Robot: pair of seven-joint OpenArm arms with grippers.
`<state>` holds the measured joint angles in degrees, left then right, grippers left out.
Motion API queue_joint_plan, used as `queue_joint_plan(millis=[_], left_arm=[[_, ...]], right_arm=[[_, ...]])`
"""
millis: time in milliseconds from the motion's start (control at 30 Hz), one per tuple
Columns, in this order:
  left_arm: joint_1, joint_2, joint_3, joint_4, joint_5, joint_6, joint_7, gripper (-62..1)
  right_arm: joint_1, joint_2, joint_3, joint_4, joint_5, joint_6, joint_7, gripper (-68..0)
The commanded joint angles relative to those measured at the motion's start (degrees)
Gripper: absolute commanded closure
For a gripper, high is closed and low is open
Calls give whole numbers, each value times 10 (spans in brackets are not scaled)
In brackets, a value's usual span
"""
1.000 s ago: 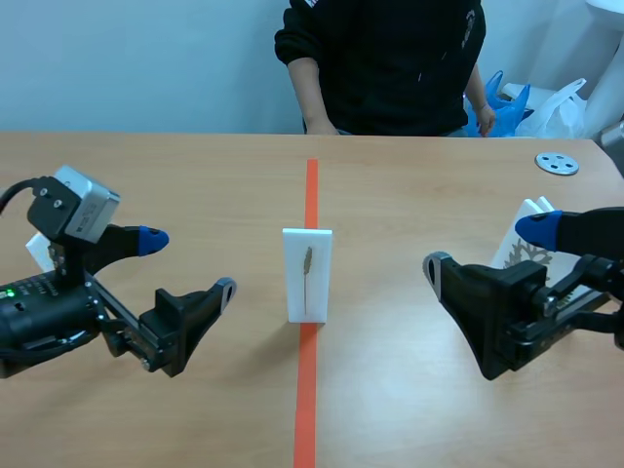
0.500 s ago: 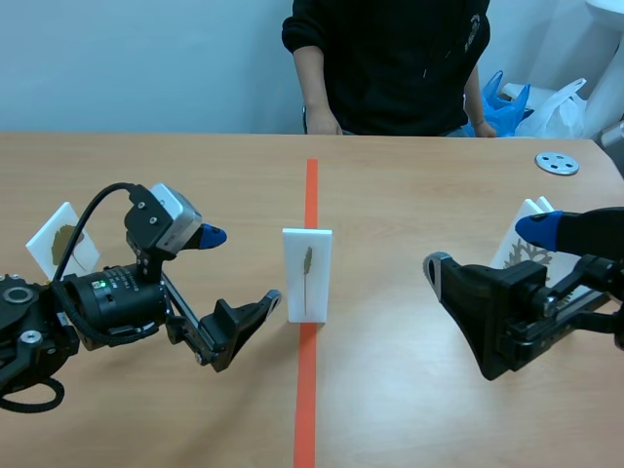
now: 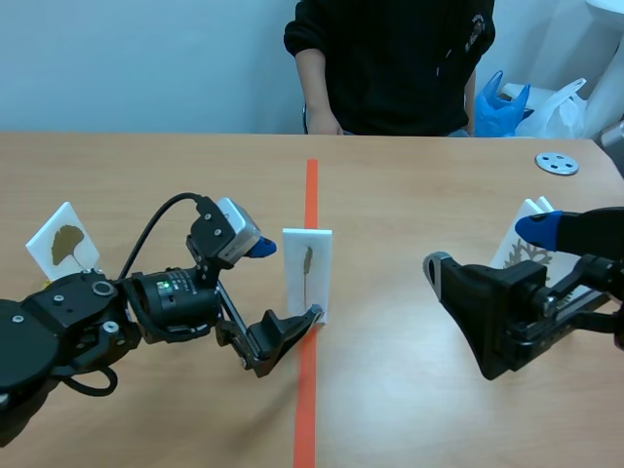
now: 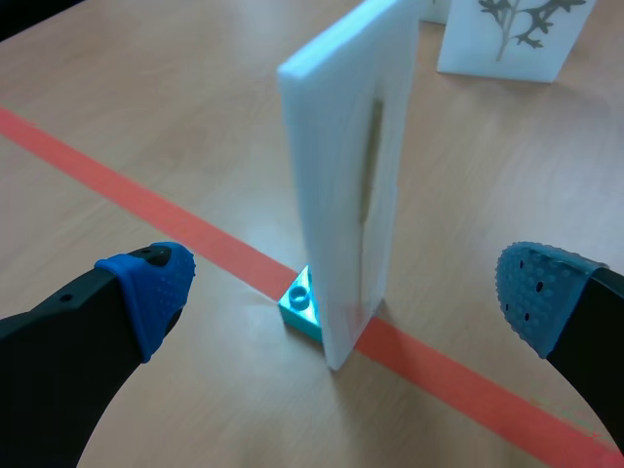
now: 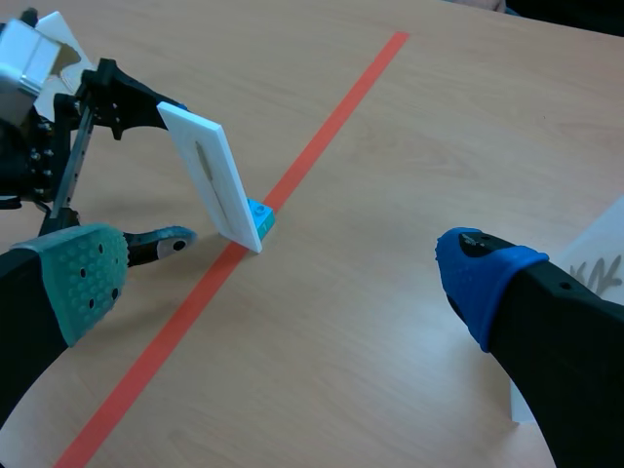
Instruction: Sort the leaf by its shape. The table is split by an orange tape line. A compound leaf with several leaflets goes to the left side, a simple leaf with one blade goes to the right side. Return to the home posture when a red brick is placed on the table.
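Both spread: left gripper (image 4: 341, 291) flanks upright leaf card (image 4: 346, 185) on teal base (image 4: 300, 304); right gripper (image 5: 283, 276) well apart.

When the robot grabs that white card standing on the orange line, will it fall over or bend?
It could tip easily: the white card stands tall and thin on one small teal block. Its edges look straight, so it's probably stiff, and likely light.

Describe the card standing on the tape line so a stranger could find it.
Follow the orange tape line up the table's middle: a white card stands upright on it. Unlike the wider left card and right card, it is narrow and bears one slim leaf.
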<state>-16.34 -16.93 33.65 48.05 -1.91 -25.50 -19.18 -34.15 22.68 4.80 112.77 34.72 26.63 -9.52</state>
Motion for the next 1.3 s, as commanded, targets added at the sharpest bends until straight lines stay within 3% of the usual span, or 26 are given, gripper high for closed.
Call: queue_joint_plan(millis=[0,267,367,633,733,867,933,1267], left_arm=[[-20,4,2,-4,-6,7,-13,-623],[-35,10,25,-55,-5,9,-42,-620],[-35,10,31,-59,-7,8,-54,-570],[-32,10,31,-59,-51,2,-68,-565],[-32,10,31,-59,-52,2,-68,-561],[-32,10,52,-59,-63,3,-68,-449],[-32,10,65,-59,-68,3,-68,-428],[-32,31,88,-59,-80,44,-67,-425]], right_arm=[[5,5,5,0,4,0,6,-679],[5,5,5,0,5,0,6,-679],[5,5,5,0,5,0,6,-679],[5,5,5,0,9,0,6,-679],[5,5,5,0,9,0,6,-679],[5,5,5,0,9,0,6,-679],[5,5,5,0,9,0,6,-679],[5,5,5,0,9,0,6,-679]])
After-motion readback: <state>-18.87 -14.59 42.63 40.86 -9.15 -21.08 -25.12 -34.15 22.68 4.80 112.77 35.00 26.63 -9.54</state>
